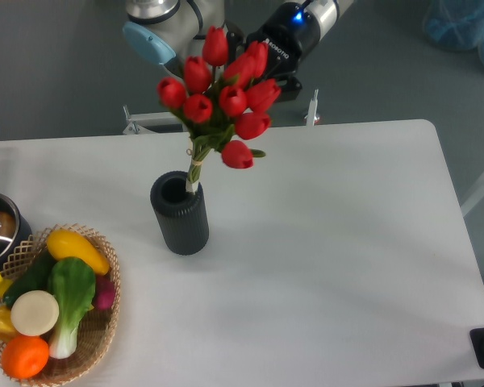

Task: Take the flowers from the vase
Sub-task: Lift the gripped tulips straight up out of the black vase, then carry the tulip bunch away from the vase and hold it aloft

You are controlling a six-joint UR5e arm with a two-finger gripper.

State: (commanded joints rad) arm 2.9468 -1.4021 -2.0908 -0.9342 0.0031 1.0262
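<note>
Camera view: flowers (pixel 223 90) upright, stems just above vase (pixel 180 214) mouth.

- The tight bunch of tulip buds (pixel 222 85) was bright red, with small green leaves and pale tan stems.
- The ribbed cylindrical vase (pixel 180 214) below it was dark grey-black.
- The table (pixel 331 242) was plain white.
- Left of the vase, the woven wicker basket (pixel 105 322) was tan, holding yellow, green, orange, cream and magenta vegetables.

Arm (pixel 173 24): enters past the table's far edge, grey joint with blue cap.
Gripper (pixel 278 60): black, blue light lit; fingers hidden, state unclear.
</note>
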